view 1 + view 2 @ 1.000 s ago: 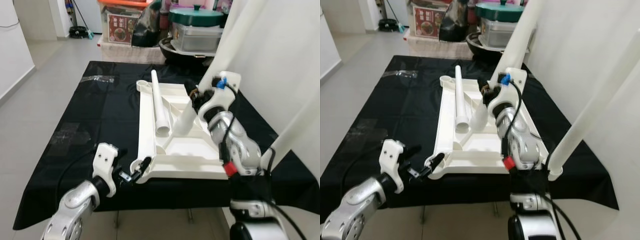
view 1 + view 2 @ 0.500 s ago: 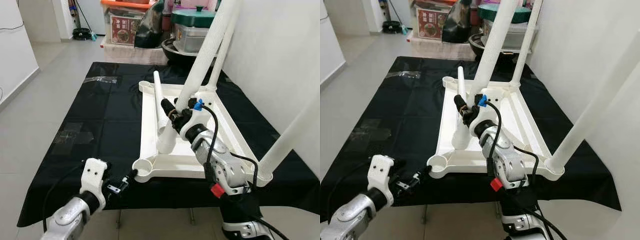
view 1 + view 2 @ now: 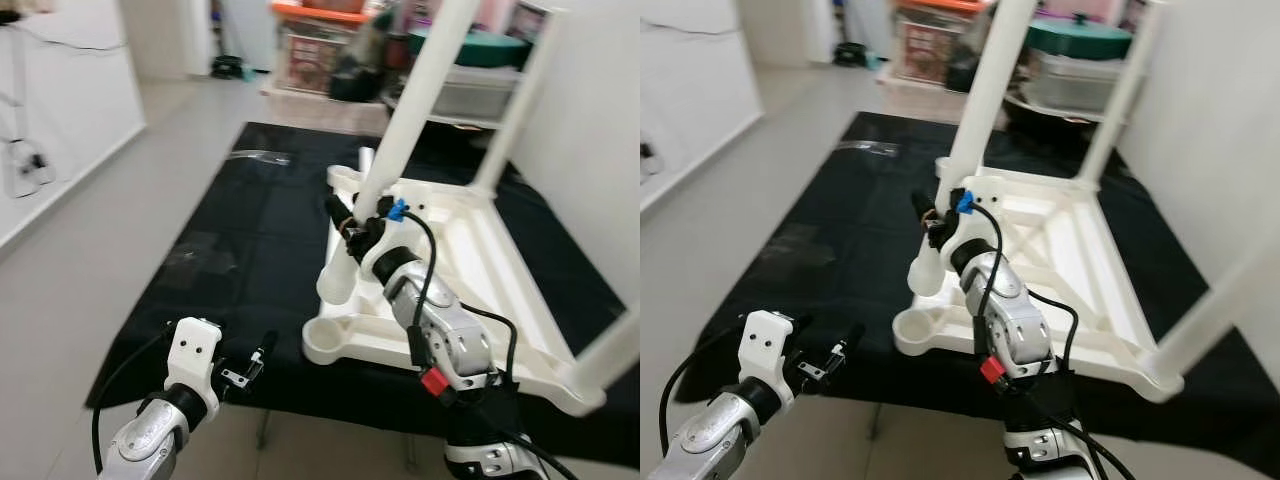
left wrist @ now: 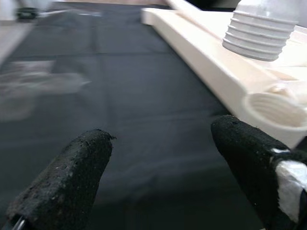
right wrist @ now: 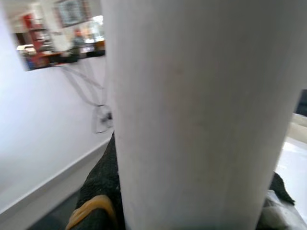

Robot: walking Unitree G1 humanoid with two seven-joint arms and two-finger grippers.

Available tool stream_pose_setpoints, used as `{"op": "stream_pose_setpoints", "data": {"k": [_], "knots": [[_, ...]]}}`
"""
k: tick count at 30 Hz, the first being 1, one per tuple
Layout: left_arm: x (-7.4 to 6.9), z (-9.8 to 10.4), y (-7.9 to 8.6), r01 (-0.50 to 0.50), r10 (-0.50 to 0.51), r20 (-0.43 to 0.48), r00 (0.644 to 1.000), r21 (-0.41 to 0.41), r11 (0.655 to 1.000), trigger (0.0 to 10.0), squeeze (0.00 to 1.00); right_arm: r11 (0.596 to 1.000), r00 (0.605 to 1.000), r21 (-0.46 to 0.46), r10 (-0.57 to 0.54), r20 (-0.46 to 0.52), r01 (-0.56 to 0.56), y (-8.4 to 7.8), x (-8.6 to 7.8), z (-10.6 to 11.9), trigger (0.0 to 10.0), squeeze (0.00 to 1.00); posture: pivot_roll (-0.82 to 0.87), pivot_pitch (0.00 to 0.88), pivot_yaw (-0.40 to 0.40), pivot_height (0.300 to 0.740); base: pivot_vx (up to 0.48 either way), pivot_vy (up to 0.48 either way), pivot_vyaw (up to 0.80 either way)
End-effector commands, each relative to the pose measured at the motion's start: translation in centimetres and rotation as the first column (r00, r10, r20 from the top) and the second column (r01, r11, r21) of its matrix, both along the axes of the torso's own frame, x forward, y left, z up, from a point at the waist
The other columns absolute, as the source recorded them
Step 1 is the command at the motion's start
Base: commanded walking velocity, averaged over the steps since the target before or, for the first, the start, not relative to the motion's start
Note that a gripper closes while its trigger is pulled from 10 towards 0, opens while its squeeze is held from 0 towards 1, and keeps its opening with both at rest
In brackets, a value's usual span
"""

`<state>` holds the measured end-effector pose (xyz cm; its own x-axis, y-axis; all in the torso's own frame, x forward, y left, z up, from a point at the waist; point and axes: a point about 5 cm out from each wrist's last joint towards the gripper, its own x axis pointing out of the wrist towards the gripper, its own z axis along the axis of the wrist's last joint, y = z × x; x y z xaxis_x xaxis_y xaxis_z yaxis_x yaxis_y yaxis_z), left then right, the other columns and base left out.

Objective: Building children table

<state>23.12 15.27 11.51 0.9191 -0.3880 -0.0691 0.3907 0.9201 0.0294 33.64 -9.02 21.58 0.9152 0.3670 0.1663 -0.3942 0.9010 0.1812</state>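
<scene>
The white tabletop (image 3: 480, 270) lies upside down on the black-covered table (image 3: 250, 230). My right gripper (image 3: 350, 225) is shut on a long white leg (image 3: 405, 120), held tilted. The leg's threaded end (image 4: 261, 33) hangs just above the tabletop's left rail, a little behind the open round socket (image 3: 325, 342) at the near-left corner. In the right wrist view the leg (image 5: 192, 115) sits between the black fingers (image 5: 103, 187). My left gripper (image 3: 255, 362) stands open at the table's front edge, left of the socket (image 4: 276, 108), holding nothing.
Two more white legs stand upright in the tabletop, one at the far right corner (image 3: 515, 110) and one at the near right corner (image 3: 615, 350). Storage boxes and a green-lidded pot (image 3: 480, 50) crowd the back. Bare floor (image 3: 90, 250) lies to the left.
The whole view has swung sideways. My right gripper has carried the leg from the tabletop's right side toward the near-left corner. My left gripper has come away from that corner.
</scene>
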Motion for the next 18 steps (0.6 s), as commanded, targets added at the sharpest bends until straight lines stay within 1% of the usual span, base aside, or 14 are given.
{"op": "stream_pose_setpoints", "data": {"k": [1, 8, 9, 10, 11, 13, 14, 18], "knots": [[-0.1, 0.34, -0.38, 0.009, -0.008, 0.023, 1.0, -0.012, 1.0, 10.0, 0.0, 1.0, 0.999, 0.005, -0.021, 0.033, 0.021, -0.5, 0.01, 0.43, 0.0, 0.0, 0.09, 0.0, -0.105, 0.74, 0.0, 0.0, 0.8], [0.09, 0.34, -0.39, -0.008, 0.009, 0.027, 1.0, -0.009, 1.0, 10.0, 0.0, 0.999, 0.999, 0.027, -0.036, 0.022, 0.035, -0.73, 0.14, 0.35, 0.0, 0.0, 0.09, 0.0, -0.102, 0.74, 0.0, 0.0, 0.8], [0.12, 0.36, -0.46, -0.009, 0.01, 0.028, 1.0, -0.008, 1.0, 10.0, 0.0, 0.998, 0.999, 0.045, -0.045, 0.012, 0.045, -0.87, 0.2, 0.3, 0.0, 0.0, 0.08, 0.0, -0.101, 0.74, 0.0, 0.0, 0.0], [0.16, 0.35, -0.55, -0.009, 0.009, 0.028, 1.0, -0.004, 1.0, 10.0, 0.0, 0.997, 0.999, 0.055, -0.053, 0.005, 0.053, -1.02, 0.26, 0.27, 0.9, 0.0, 0.08, 0.0, -0.101, 0.74, 0.0, 0.0, 0.0], [0.14, 0.33, -0.67, -0.007, 0.007, 0.028, 1.0, -0.005, 1.0, 10.0, 0.0, 0.997, 0.998, 0.06, -0.058, 0.003, 0.057, -1.16, 0.31, 0.27, 2.4, 0.0, 0.08, 0.0, -0.1, 0.74, 0.0, 0.0, 0.0], [0.12, 0.32, -0.75, -0.005, 0.005, 0.028, 1.0, -0.006, 1.0, 10.0, 0.0, 0.996, 0.998, 0.062, -0.06, 0.002, 0.059, -1.25, 0.34, 0.29, 2.4, 0.0, 0.08, 0.0, -0.1, 0.74, 0.0, 0.0, 0.0], [0.08, 0.24, -0.8, -0.005, 0.005, 0.025, 1.0, -0.004, 1.0, 10.0, 0.0, 0.996, 0.998, 0.061, -0.061, 0.003, 0.06, -1.32, 0.37, 0.3, 0.0, 0.0, 0.08, 0.0, -0.1, 0.74, 0.0, 0.0, 0.0], [-0.02, 0.07, -0.78, -0.008, 0.008, 0.017, 1.0, -0.006, 1.0, 10.0, 0.0, 0.996, 0.998, 0.06, -0.062, 0.004, 0.062, -1.33, 0.43, 0.32, 0.0, 0.0, 0.08, 0.0, -0.103, 0.74, 0.0, 0.0, 0.0]]}}
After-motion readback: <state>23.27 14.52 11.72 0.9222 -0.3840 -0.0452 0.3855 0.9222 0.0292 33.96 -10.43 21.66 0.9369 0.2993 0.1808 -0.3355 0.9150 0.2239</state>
